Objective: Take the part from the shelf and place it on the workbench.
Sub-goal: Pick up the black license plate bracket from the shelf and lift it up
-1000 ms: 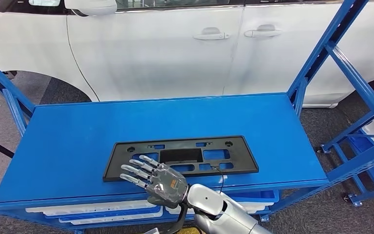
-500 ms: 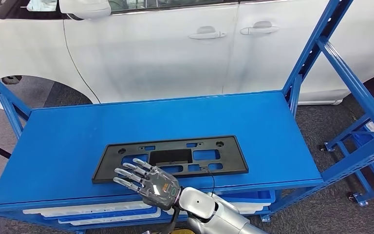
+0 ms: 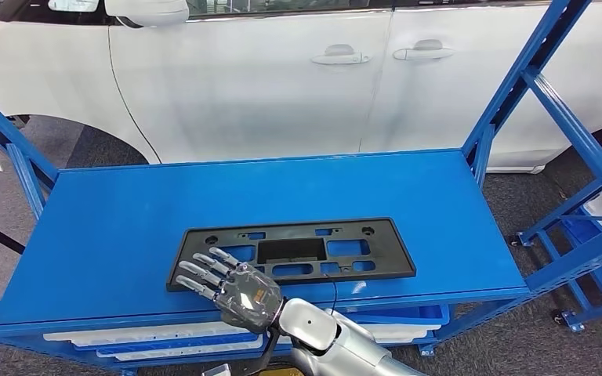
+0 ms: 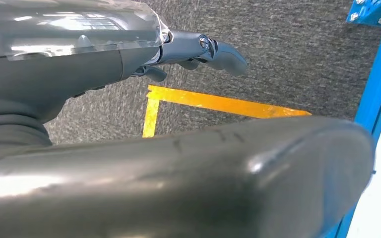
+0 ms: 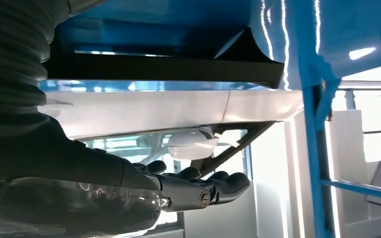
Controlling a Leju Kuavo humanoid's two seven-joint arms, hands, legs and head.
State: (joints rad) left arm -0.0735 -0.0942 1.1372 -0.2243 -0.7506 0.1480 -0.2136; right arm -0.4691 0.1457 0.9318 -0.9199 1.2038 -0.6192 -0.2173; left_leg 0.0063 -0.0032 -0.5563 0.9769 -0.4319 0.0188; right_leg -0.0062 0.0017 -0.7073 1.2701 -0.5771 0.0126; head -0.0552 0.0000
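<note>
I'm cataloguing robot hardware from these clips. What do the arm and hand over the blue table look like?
The right arm is smooth, rounded silver metal, with a thin black cable running beside it. Its right hand has a dark grey back under a clear glossy cover with a small orange marking, and slim silver-and-dark segmented fingers. The wrist view shows a grey ribbed cover.

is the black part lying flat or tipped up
Flat: the black part lies level on the blue shelf top, with the right hand open above its near-left edge.

The licence plate frame (image 3: 291,252) lies flat on the workbench (image 3: 110,227), toward its 6 o'clock edge. The right hand (image 3: 231,286) is at the frame's 7 o'clock corner. A car (image 3: 282,70) stands at 12 o'clock behind the bench, a shelf rack (image 3: 588,196) at 3 o'clock.
</note>
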